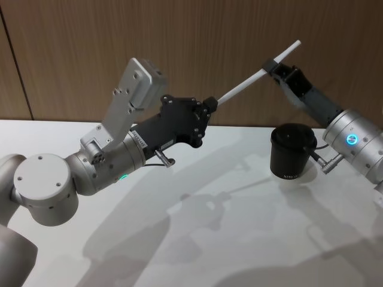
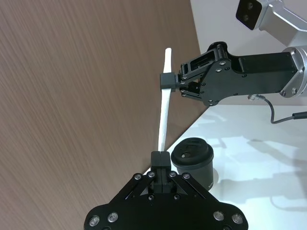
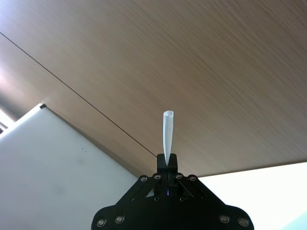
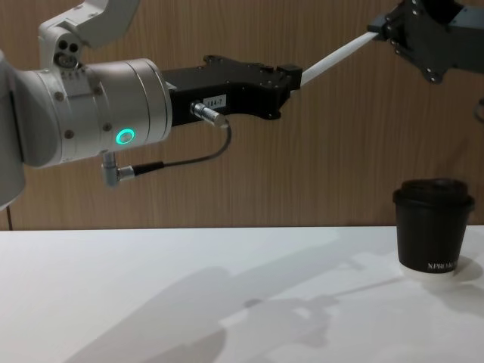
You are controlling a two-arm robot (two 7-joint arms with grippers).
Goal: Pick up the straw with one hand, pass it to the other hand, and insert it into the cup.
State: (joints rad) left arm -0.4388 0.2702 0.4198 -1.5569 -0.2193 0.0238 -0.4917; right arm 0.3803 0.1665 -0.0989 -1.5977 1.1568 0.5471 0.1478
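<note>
The white straw [image 1: 254, 78] hangs slanted in the air above the table, held at both ends. My left gripper [image 1: 210, 103] is shut on its lower end, with the closed fingertips [image 2: 160, 157] meeting around it. My right gripper [image 1: 272, 67] is shut on the straw near its upper end, and a short tip [image 3: 167, 129] sticks out past the fingers. In the left wrist view the right gripper [image 2: 169, 80] clamps the straw [image 2: 163, 120] from the side. The black lidded cup [image 1: 293, 152] stands upright on the table below the right arm, apart from both grippers.
The white table [image 1: 179, 239] spreads out below both arms and carries their shadows. A brown wood-panel wall [image 1: 72, 54] stands close behind the table's far edge. The cup [image 4: 432, 227] sits near the table's right side.
</note>
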